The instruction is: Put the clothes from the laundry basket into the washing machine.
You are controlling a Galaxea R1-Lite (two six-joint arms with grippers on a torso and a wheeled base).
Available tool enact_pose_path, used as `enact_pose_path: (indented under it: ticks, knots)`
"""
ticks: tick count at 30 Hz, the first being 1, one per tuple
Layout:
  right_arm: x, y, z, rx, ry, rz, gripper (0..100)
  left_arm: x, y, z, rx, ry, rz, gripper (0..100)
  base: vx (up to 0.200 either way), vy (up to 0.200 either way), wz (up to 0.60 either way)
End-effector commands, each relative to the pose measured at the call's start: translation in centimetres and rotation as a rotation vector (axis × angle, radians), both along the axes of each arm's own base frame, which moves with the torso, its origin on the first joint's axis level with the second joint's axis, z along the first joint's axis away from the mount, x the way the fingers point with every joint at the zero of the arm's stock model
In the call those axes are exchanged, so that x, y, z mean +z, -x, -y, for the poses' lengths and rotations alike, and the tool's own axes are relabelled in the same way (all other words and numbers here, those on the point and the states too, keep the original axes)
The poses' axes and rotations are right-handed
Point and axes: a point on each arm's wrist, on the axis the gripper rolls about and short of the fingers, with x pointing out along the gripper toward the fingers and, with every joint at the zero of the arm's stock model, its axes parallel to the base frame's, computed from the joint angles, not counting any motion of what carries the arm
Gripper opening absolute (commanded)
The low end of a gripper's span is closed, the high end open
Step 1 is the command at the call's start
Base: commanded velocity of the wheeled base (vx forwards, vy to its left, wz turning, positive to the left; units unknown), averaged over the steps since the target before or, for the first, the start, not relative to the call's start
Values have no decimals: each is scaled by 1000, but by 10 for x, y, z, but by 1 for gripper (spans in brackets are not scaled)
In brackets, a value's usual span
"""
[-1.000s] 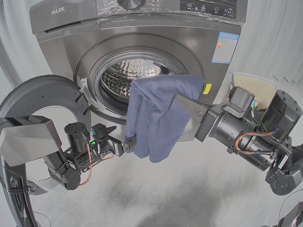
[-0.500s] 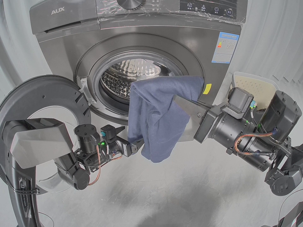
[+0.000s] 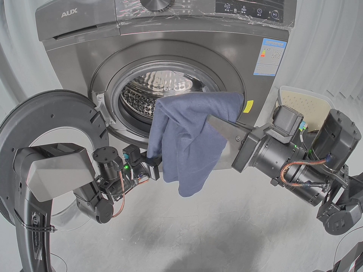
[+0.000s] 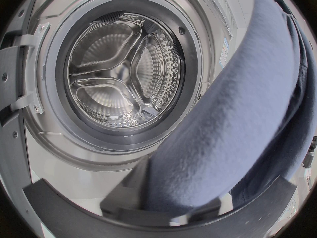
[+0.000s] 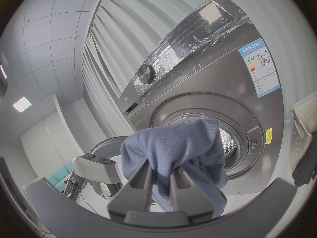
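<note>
A blue garment (image 3: 189,140) hangs in front of the washing machine's open drum (image 3: 159,85). My right gripper (image 3: 210,119) is shut on its upper right part, level with the drum opening's lower half; the right wrist view shows the cloth pinched in this gripper (image 5: 162,169). My left gripper (image 3: 155,162) is low at the garment's lower left edge and seems shut on a bunch of that cloth (image 4: 231,116). Beyond it, the bare steel drum (image 4: 122,73) holds nothing. The cream laundry basket (image 3: 307,103) stands right of the machine, behind my right arm.
The round machine door (image 3: 53,110) is swung open to the left, close behind my left arm. The machine's grey front panel (image 3: 242,53) rises above the opening. Bare light floor (image 3: 211,231) lies below both arms.
My left gripper has moved right, then up and toward the machine, pulling the garment's lower left edge up and leftward. My right gripper and the cloth's top have barely moved.
</note>
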Motion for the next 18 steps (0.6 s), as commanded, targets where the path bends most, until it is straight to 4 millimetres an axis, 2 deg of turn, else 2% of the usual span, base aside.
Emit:
enact_pose_path:
  ticks: [1, 3, 4, 5, 6, 8, 9, 10, 13, 14, 18]
  knots:
    - [-2, -3, 2, -11, 7, -6, 0, 5, 6, -3, 1, -1, 2, 0, 0, 0, 0]
    - [-3, -4, 3, -16, 11, -10, 0, 18, 16, -7, 0, 2, 13, 0, 0, 0, 0]
    - [-3, -4, 3, -16, 11, -10, 0, 18, 16, -7, 0, 2, 13, 0, 0, 0, 0]
    - [-9, -8, 6, -33, 29, -24, 0, 32, 30, -13, -5, 5, 16, 0, 0, 0, 0]
    - [-9, -8, 6, -33, 29, -24, 0, 32, 30, -13, -5, 5, 16, 0, 0, 0, 0]
    - [-20, -16, 11, -72, 72, -35, 0, 56, 55, -22, -13, 11, 41, 0, 0, 0, 0]
    - [-22, -18, 12, -80, 81, -35, 0, 60, 59, -24, -14, 13, 45, 0, 0, 0, 0]
    - [-30, -24, 14, -98, 104, -40, 0, 72, 69, -27, -17, 26, 65, 0, 0, 0, 0]
    - [-35, -23, 15, -99, 120, -51, 0, 88, 85, -30, -32, 47, 92, 0, 0, 0, 0]
    - [-35, -23, 14, -99, 121, -52, 100, 91, 89, -29, -40, 57, 96, 0, 0, 0, 0]
    - [-43, -22, 17, -104, 149, -74, 100, 105, 99, -21, -80, 90, 126, 0, 0, 0, 0]
